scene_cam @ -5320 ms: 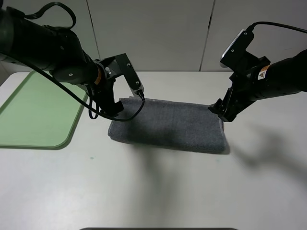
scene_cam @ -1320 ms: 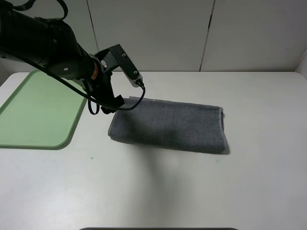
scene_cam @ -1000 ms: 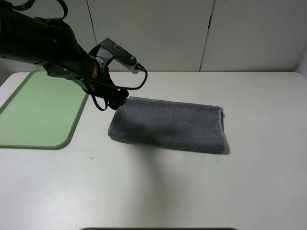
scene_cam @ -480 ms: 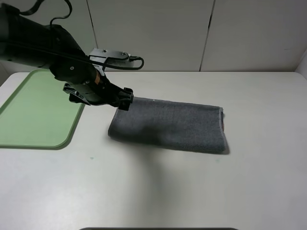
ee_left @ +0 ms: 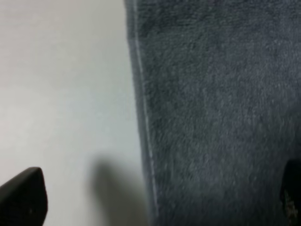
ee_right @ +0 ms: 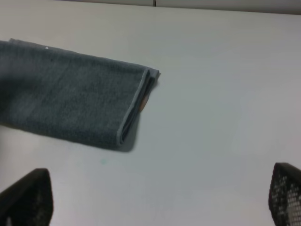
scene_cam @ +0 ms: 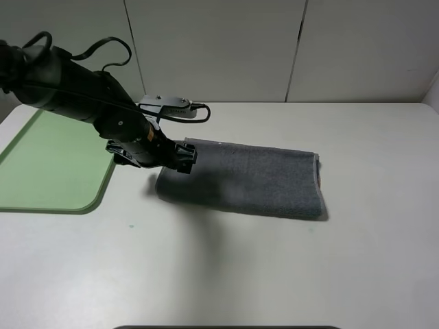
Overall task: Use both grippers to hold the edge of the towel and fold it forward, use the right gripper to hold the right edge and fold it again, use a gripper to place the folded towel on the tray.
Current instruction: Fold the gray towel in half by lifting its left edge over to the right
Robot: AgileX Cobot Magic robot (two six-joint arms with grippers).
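the folded towel (scene_cam: 247,181) lies mid-bench (scene_cam: 274,274), its long side running 9 to 3 o'clock. the left gripper (scene_cam: 180,156) hangs over its 9 o'clock end, jaws wide open, straddling the hem. the right gripper (ee_right: 155,197), open and empty, is well apart from the towel. the tray (scene_cam: 103,188) sits at the towel's 9 o'clock.

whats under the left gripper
The left end of the towel and bare table, the hem running between the fingertips of the open left gripper. In the high view the gripper covers that towel corner.
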